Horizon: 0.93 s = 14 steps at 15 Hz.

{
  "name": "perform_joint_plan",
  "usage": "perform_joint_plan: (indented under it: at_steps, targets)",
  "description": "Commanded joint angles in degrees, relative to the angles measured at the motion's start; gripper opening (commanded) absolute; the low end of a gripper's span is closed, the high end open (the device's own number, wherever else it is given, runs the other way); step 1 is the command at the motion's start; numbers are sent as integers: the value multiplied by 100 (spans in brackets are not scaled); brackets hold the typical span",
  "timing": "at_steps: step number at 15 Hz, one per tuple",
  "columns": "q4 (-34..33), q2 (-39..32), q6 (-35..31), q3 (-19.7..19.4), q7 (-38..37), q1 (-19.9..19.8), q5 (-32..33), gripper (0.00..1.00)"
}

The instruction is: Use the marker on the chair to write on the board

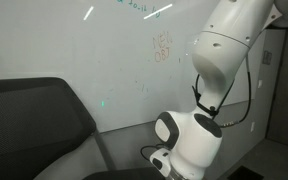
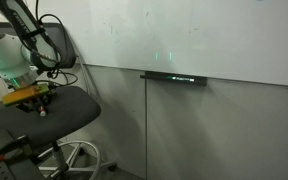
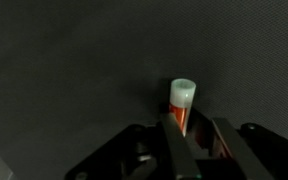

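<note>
Wrist view | gripper (image 3: 194, 128) clenched, not spread | grips marker (image 3: 182, 100) | on chair (image 3: 64, 60)

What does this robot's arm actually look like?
The arm is made of glossy white, rounded shells joined at dark rings. A thin black cable loops loosely beside it. The gripper at its end is black, with two flat, straight jaws. No markings are readable.

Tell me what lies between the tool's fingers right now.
The marker, orange with a pale cap, against the chair and its dark fabric; the wrist view shows it.
</note>
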<state>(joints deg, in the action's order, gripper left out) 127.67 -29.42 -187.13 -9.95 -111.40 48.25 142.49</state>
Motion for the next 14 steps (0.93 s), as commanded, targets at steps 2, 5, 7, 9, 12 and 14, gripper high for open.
perform_joint_plan:
  at_steps: [2, 5, 7, 9, 12, 14]
  targets:
    - [10, 4, 64, -206, 27, 210, -1, 6]
    - [106, 72, 192, -634, 37, 693, -18, 6]
    - [212, 150, 320, -1088, 33, 1172, -58, 6]
    - [340, 219, 466, -1643, 47, 1733, -135, 6]
    - [558, 219, 717, -2814, 120, 2848, -436, 6]
    - [674, 109, 820, -3644, 183, 3629, -770, 6]
